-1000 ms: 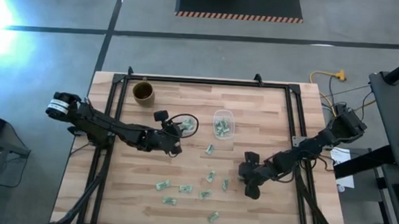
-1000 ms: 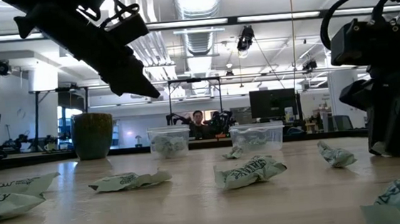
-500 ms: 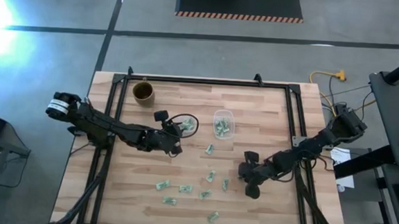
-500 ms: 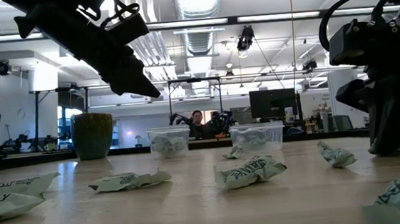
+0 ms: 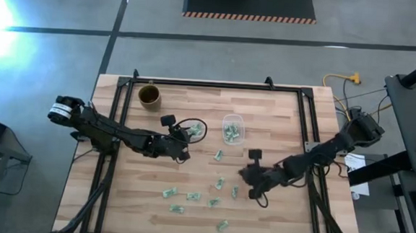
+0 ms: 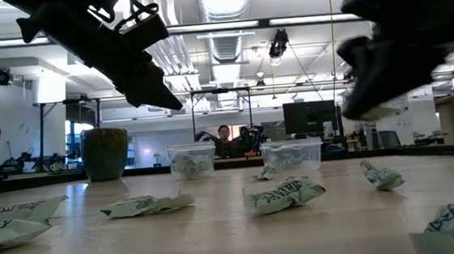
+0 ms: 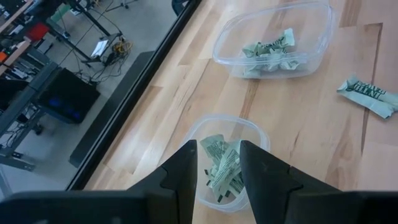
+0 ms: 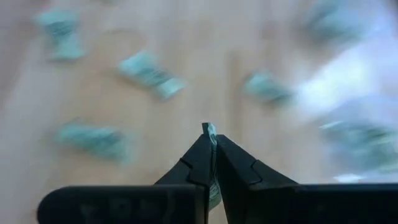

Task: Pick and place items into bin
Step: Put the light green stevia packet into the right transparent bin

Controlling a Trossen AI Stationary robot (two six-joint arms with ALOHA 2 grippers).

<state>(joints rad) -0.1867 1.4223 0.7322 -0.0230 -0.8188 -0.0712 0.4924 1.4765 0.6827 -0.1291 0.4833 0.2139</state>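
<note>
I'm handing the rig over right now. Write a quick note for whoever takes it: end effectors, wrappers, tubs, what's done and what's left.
Right end effector: shut on a green-and-white wrapper, lifted off the table, near the square tub.
Left end effector: open, empty, hovering over the round tub.
Done: both tubs already hold several wrappers.
Left: about eight loose wrappers on the table in front of the tubs. The brown cup stands at the far left corner, untouched.
</note>
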